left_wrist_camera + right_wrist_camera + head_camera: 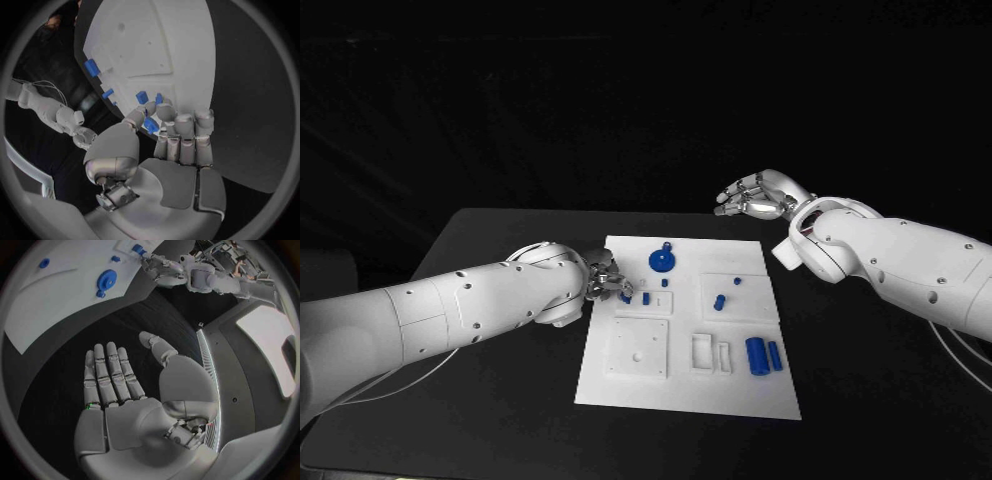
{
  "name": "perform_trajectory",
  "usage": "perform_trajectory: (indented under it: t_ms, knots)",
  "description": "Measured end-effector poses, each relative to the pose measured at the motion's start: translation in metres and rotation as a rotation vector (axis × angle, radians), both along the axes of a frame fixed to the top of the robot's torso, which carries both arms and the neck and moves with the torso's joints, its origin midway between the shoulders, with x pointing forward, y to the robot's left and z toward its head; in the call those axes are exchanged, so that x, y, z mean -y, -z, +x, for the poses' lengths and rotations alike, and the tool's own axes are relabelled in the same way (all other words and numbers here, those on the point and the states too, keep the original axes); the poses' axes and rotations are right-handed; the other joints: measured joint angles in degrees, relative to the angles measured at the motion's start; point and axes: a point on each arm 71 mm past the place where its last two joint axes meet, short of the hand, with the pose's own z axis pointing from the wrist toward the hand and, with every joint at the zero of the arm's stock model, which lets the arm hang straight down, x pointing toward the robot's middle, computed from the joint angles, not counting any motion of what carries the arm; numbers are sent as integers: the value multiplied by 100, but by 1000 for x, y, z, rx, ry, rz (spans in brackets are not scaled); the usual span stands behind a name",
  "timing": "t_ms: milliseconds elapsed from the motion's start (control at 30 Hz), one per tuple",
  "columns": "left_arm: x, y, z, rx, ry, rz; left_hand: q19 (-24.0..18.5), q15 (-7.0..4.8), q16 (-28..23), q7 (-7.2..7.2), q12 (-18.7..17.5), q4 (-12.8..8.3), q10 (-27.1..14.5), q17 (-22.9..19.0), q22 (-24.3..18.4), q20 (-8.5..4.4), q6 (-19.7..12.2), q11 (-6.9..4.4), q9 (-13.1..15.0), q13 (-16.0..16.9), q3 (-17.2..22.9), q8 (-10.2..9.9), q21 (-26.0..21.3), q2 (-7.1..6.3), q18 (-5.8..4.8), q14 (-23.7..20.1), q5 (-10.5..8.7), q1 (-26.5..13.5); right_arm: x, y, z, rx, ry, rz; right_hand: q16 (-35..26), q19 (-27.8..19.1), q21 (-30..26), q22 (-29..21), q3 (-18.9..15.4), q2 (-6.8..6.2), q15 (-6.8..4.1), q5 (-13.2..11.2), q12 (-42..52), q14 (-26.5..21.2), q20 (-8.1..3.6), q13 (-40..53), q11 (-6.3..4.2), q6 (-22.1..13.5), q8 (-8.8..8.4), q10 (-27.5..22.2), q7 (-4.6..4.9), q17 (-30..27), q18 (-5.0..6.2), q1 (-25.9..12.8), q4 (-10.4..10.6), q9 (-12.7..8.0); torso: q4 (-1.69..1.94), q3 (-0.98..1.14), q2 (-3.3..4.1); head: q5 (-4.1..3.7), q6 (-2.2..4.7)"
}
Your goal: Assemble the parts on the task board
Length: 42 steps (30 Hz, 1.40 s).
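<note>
The task board (687, 385) lies in the middle of the black tabletop (488, 400), and everything else is placed from it. On the board's near half, toward its right edge, two blue cylinders (762, 356) lie side by side, just beside a pale recessed slot; a square raised plate (636, 347) sits on the near-left part. Farther in, about mid-board, a small blue peg (720, 301) rests on a second raised square, with a smaller blue piece (736, 282) just beyond it.

At the board's left edge, level with that peg, the left hand (599, 277) reaches in over the rim. Its fingers (185, 131) are curled in together, and the left wrist view shows a small blue part (150, 124) between thumb and fingertips, apparently pinched there. Another small blue block (651, 297) lies on the board just beside the hand.

Toward the board's far end lies a round blue disc (662, 261).

Beyond the board's far right corner, well apart from it, the right hand (759, 195) hangs above the tabletop, its fingers (110, 371) extended and close together, holding nothing.
</note>
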Motion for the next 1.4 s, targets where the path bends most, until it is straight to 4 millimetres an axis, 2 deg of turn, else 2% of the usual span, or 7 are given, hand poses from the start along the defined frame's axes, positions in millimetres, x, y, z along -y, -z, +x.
perform_trajectory:
  t_ms: [367, 767, 900, 1400]
  knots:
    - [2, -1, -1, 4, 28, 30, -9, -2, 40, 8, 67, 0, 2, 2, -1, 9, 9, 0, 8, 6, 0, 0, 25, -3, 2, -1, -2, 3, 1, 0, -1, -1, -1, 0, 0, 0, 0, 3, 0, 0, 0, 0, 0, 0, 0, 0, 0, 0, 0, 0, 0, 0, 0, 0, 0, 0, 5, 0, -3, -6, -18]
    - [4, -2, -2, 10, 52, 56, -12, -5, 112, 27, 149, 10, 3, 13, -2, 7, 28, 1, 87, 13, 10, 0, 67, -100, 6, -4, 2, 71, 0, 1, -1, -3, -2, 0, 0, 0, 0, 5, 0, 0, 0, 0, 0, 0, 0, 0, 0, 0, 0, 0, 0, -5, 0, 0, 0, 0, 9, -5, -3, -21, -37]
    - [4, -2, -2, 11, 55, 60, -23, -5, 112, 28, 150, 31, 4, 19, -2, -3, 28, 2, 148, 13, 31, 0, 66, -128, 9, -4, 2, 55, 1, 1, -1, -4, -2, 0, 0, 0, 0, 5, 0, 0, 0, 0, 0, 0, 0, 0, 0, 0, 0, 0, 0, -5, 0, 0, 0, 0, 8, -4, -2, -21, -41]
    - [6, -2, -2, 15, 60, 70, -32, -6, 240, 29, 314, 31, 13, 54, -3, 7, 30, 11, 414, 48, 31, 1, 112, -103, 31, -4, -32, 30, 0, 1, -1, -5, -3, 0, 0, 0, -22, 4, 0, 0, 0, 22, 0, 0, 0, 0, 0, 0, 0, 0, 0, -10, 0, 1, 0, -6, 2, 4, -2, -23, -54]
